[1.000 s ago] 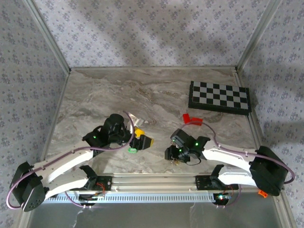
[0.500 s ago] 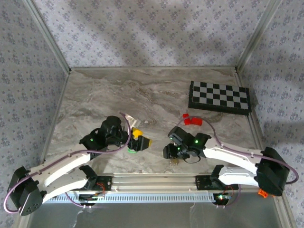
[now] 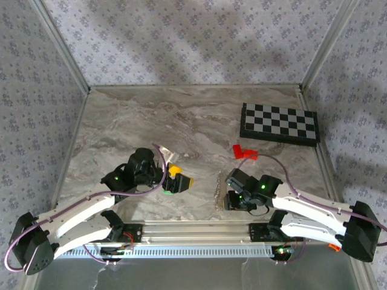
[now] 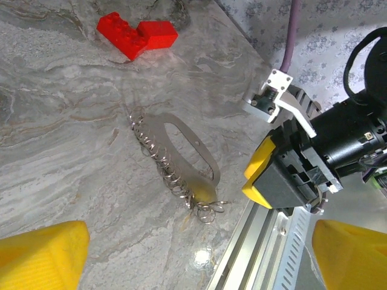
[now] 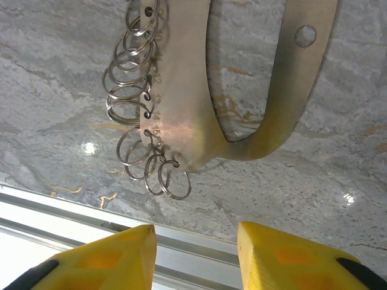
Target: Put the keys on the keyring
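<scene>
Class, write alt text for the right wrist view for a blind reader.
The keyring, a flat silvery loop edged with small wire rings, lies on the marble table, just beyond the open yellow fingers of the right gripper.

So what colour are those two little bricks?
The bricks are bright red, clearest in the left wrist view.

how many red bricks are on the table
2, lying together and touching on the marble table, beyond the keyring: a studded brick at left in the left wrist view, a plainer brick right beside it.
</scene>
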Controlling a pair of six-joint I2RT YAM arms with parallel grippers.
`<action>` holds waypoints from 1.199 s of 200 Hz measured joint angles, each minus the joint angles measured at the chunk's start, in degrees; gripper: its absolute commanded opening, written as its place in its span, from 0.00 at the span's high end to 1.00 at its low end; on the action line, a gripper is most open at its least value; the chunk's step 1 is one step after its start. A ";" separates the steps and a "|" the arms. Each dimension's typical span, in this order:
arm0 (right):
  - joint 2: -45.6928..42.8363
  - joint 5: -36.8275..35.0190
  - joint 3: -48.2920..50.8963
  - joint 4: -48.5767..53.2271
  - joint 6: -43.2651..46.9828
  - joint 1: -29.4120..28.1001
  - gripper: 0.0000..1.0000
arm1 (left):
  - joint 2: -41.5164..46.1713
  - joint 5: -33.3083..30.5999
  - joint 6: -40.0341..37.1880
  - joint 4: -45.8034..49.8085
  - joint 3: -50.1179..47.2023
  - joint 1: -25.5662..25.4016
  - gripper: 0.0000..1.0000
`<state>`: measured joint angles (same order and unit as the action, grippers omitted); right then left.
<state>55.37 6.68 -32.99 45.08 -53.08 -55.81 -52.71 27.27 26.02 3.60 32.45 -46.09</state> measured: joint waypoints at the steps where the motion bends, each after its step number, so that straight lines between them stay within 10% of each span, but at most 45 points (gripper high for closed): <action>1: 0.09 0.00 0.00 0.00 0.00 0.00 0.60 | 0.00 0.00 0.00 0.00 0.00 0.00 0.06; 240: 13.88 1.66 -1.36 -6.45 5.64 -1.03 0.70 | 0.24 0.39 0.00 0.02 -0.04 -0.04 0.05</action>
<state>69.25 8.34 -34.35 38.63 -47.44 -56.84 -52.47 27.66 26.02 3.62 32.40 -46.13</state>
